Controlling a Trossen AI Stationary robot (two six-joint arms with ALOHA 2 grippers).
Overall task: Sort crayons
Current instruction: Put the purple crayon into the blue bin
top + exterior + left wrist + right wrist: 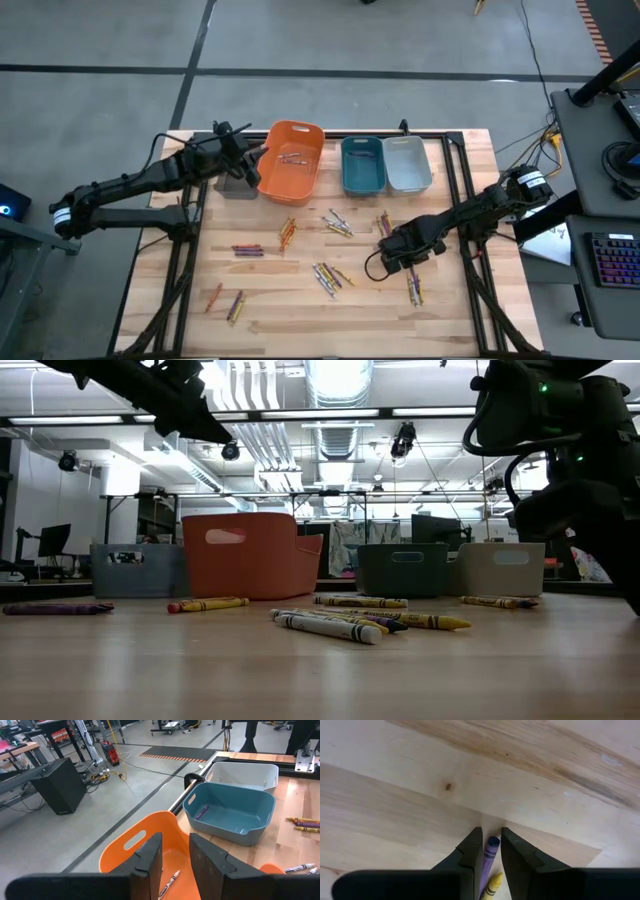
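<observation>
My right tool (490,851) is down at the tabletop (470,780), slightly open around a purple crayon (488,857). My left tool (175,852) hangs over the orange bin (135,845), slightly parted and empty.

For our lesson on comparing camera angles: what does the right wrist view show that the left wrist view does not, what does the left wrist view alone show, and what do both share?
Only the right wrist view shows the right gripper low over bare wood, its fingers slightly parted around a purple crayon, with a yellow crayon beside it.

Only the left wrist view shows the left gripper, its fingers open, above the orange bin, a crayon lying inside, the teal bin holding a purple crayon, the grey bin, and the room's floor.

Both show two dark fingers and the wooden table.
</observation>
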